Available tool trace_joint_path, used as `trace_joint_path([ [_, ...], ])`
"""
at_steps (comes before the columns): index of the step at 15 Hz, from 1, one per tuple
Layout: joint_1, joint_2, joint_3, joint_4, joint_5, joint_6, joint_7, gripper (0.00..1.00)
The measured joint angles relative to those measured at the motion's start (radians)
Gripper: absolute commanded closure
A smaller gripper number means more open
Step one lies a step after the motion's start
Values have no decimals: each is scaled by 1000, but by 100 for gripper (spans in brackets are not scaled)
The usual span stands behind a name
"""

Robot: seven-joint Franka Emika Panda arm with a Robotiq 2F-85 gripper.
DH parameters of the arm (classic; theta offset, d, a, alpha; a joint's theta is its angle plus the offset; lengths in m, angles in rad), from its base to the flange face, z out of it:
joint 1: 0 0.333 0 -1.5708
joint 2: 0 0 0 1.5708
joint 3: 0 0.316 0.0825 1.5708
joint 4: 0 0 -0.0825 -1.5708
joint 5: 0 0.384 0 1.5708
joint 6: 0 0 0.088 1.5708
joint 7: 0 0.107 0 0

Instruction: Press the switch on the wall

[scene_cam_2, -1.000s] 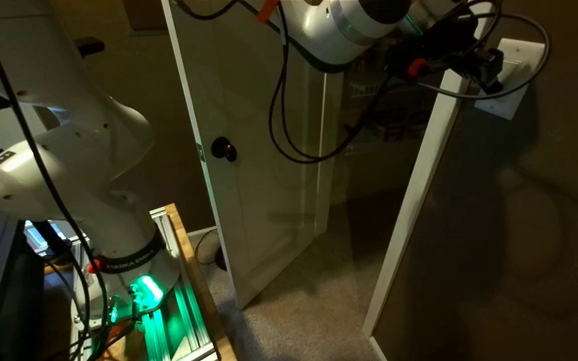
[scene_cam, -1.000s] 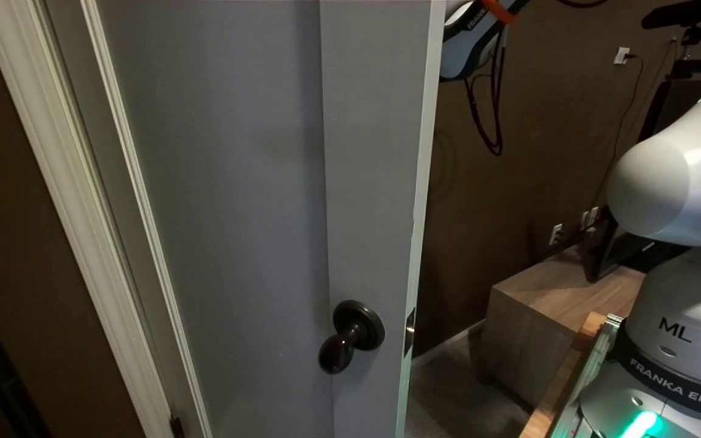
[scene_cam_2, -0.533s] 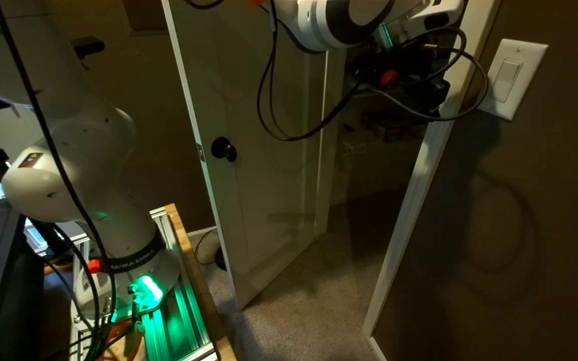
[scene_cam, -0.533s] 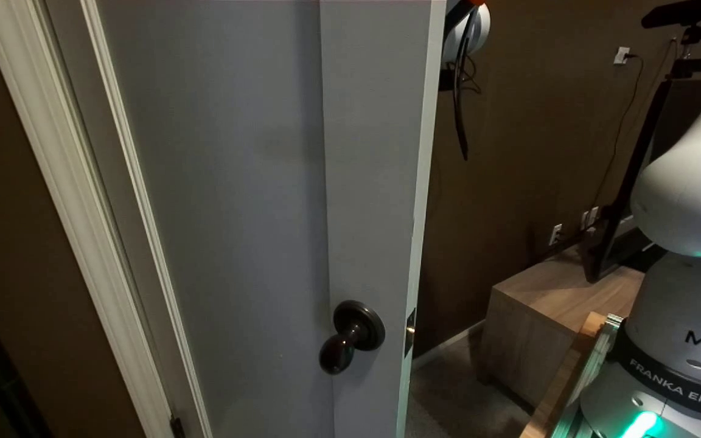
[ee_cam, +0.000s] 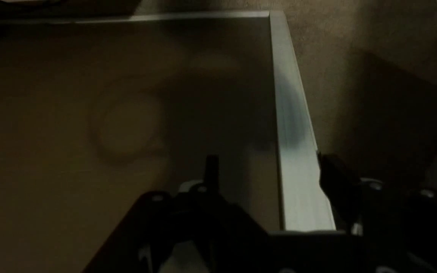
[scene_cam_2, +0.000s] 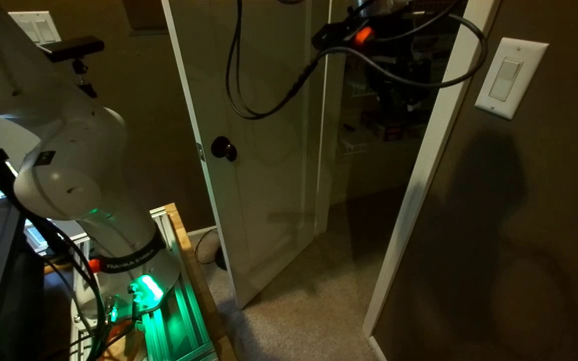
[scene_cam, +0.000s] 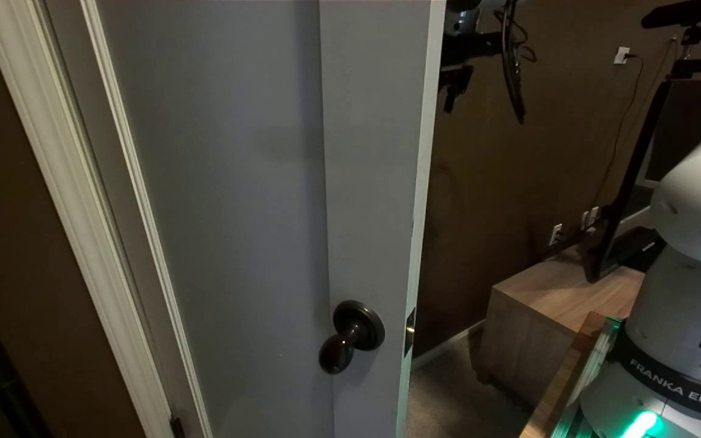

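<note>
Black fingers (ee_cam: 340, 189), spread wide and holding nothing, stand apart from the white rectangular rocker switch (scene_cam_2: 506, 79) on the flat dark-brown wall (scene_cam_2: 570, 165) — for a good press, they should probably first come together, then push one half squarely and gently.

Arm (scene_cam_2: 76, 150) leaning toward 11 o'clock above its base (scene_cam_2: 123, 283) near 8 in an exterior view, gripper (ee_cam: 268, 163) around 5 o'clock in the wrist view, fingers (ee_cam: 211, 172) apart, pointing toward 12
</note>
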State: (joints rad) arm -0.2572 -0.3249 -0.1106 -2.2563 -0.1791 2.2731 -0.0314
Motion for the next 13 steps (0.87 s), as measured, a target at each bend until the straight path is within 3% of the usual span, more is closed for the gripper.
trace_joint_path([
  [5, 37, -107, -43, -61, -1, -109, -157, 0],
  [13, 54, -165, -44, -109, -2, -108, -184, 0],
])
